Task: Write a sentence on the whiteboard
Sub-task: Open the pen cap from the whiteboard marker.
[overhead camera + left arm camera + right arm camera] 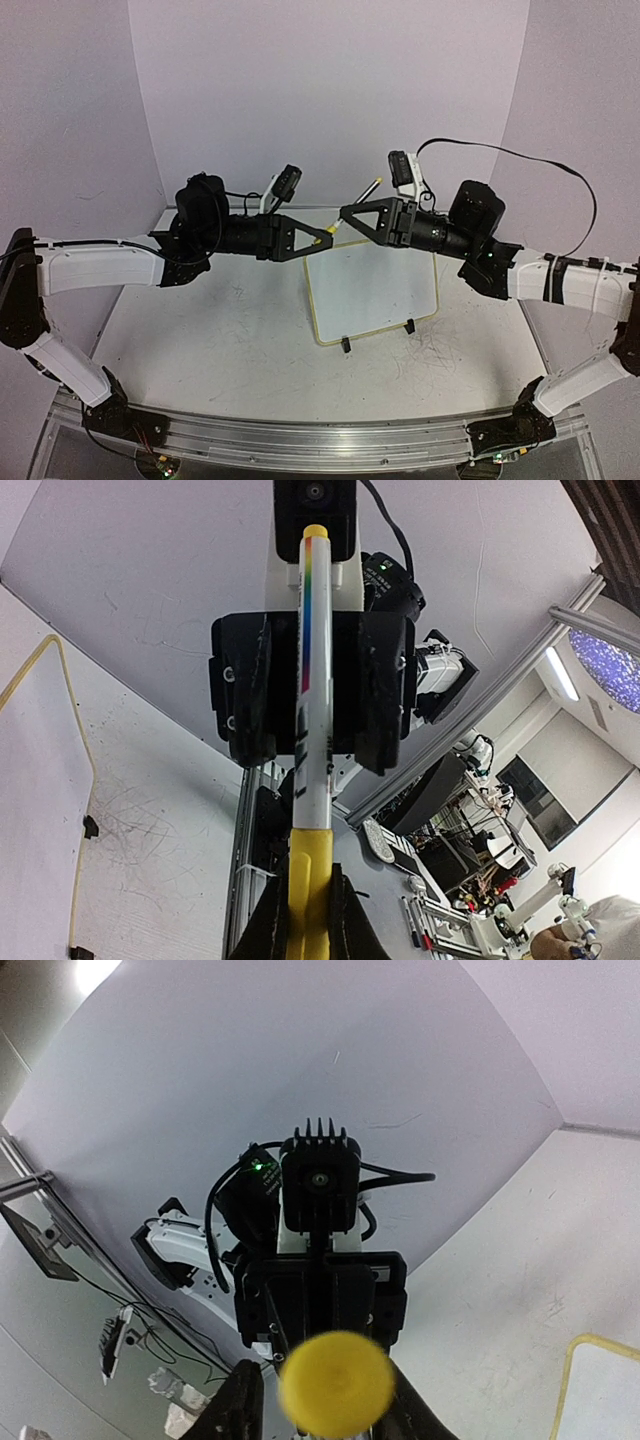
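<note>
The whiteboard (372, 290) lies flat on the table mid-right, and its yellow-green rim also shows in the left wrist view (88, 770) and the right wrist view (575, 1360). No sentence shows on its face. Both arms meet in the air over its far edge. My left gripper (322, 237) (308, 925) is shut on the yellow cap (310, 880) of a white marker (318, 680) with a rainbow stripe. My right gripper (345, 212) (320, 1410) faces it, its fingers (375, 690) closing on either side of the barrel. The marker's yellow tail end (336, 1382) shows low in the right wrist view.
Two black clip feet (345, 345) (410, 325) sit at the board's near edge. The white tabletop (200, 330) is scuffed with grey scribbles. An aluminium rail (320, 440) runs along the near edge. White walls enclose the back and sides. A black cable (540, 165) arcs over the right arm.
</note>
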Robot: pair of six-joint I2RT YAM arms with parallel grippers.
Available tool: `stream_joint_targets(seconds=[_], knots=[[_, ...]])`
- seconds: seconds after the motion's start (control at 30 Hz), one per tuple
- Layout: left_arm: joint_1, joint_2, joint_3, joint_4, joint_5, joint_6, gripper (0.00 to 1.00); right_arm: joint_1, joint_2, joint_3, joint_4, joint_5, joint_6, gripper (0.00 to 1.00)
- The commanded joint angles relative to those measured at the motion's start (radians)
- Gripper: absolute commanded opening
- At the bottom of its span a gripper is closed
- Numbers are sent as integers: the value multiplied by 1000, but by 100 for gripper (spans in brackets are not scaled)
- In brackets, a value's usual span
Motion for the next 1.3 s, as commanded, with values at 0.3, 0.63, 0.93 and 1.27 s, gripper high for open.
stream_joint_targets(seconds=[0.3, 0.63, 0.93, 1.27], knots=[[-7, -31, 14, 14, 2, -13, 0, -1, 36, -23, 149, -51, 43, 30], [-7, -22, 19, 14, -2, -22, 0, -2, 47, -26, 171, -58, 47, 18], [-4, -45, -19, 12, -27, -27, 0, -3, 56, -29, 205, -31, 77, 0], [19, -135, -144, -33, -34, -8, 0, -172, -123, -102, 207, 23, 101, 0]])
